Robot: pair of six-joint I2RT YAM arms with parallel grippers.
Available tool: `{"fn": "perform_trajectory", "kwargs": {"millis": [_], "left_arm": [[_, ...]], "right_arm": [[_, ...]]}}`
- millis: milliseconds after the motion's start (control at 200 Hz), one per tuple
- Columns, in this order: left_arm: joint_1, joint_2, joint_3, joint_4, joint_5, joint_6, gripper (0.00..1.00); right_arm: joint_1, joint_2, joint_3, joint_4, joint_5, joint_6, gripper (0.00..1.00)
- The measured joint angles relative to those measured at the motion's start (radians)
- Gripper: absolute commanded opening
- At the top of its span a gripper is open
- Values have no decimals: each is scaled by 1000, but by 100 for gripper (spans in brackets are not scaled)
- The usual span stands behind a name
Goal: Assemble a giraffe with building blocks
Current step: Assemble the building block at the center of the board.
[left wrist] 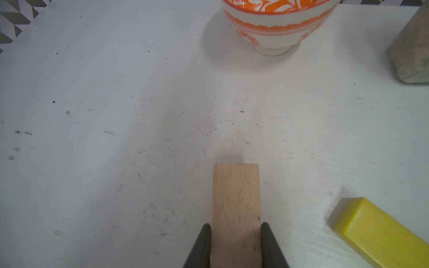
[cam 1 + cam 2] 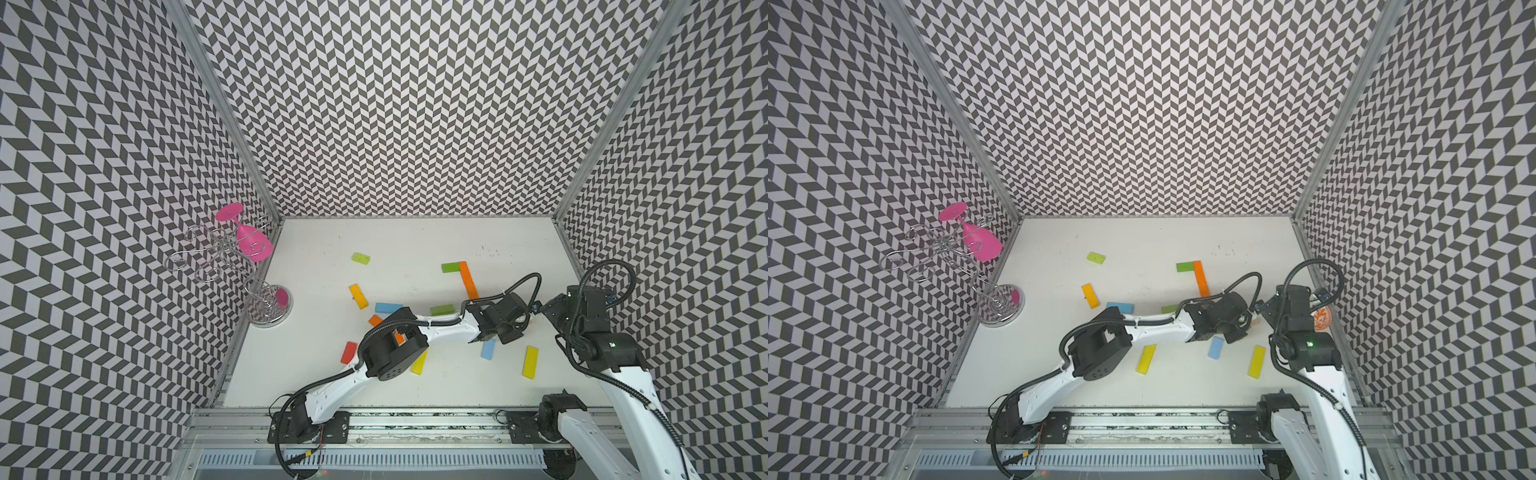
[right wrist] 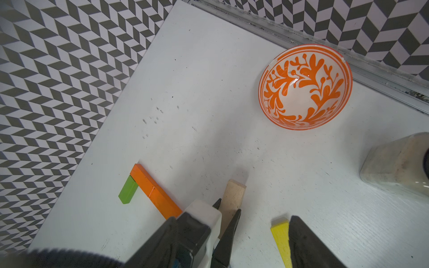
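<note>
**A:** Status of the grip?

**B:** Left gripper (image 1: pixel 235 226): fingers clamped on the long edges of the plain wooden block (image 1: pixel 235 197), low over the counter (image 1: pixel 116 139). Cannot tell if its far end touches down. Right gripper (image 2: pixel 547 311): fingers apart, nothing between them to hold, hovering close by.

**A:** And the giraffe?

**B:** Flat on the counter. The orange strip (image 3: pixel 154 191) has the green block (image 3: pixel 127 192) touching the side of its far end. The wooden block is held well to the right of the strip, not touching it.

**A:** Placement notes?

**B:** Probably a body piece.
- Square it to the strip, lower it flat, and butt it up gently so the orange row does not shift.
- Release only once it rests.
- Mind the yellow block (image 1: pixel 380 234) nearby.
</note>
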Motion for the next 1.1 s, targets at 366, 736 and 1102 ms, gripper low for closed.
{"fn": "perform_trajectory", "kwargs": {"millis": [366,736,1102], "left_arm": [[23,45,85,-121,-22,24,37],[24,54,156,-225,-4,27,53],[25,98,229,-284,5,28,44]], "right_arm": [[-10,-7,-34,23,-39,-11,74],[-16,-7,-34,30,-45,-26,74],[-19,-7,-34,30,-47,-27,74]]}}
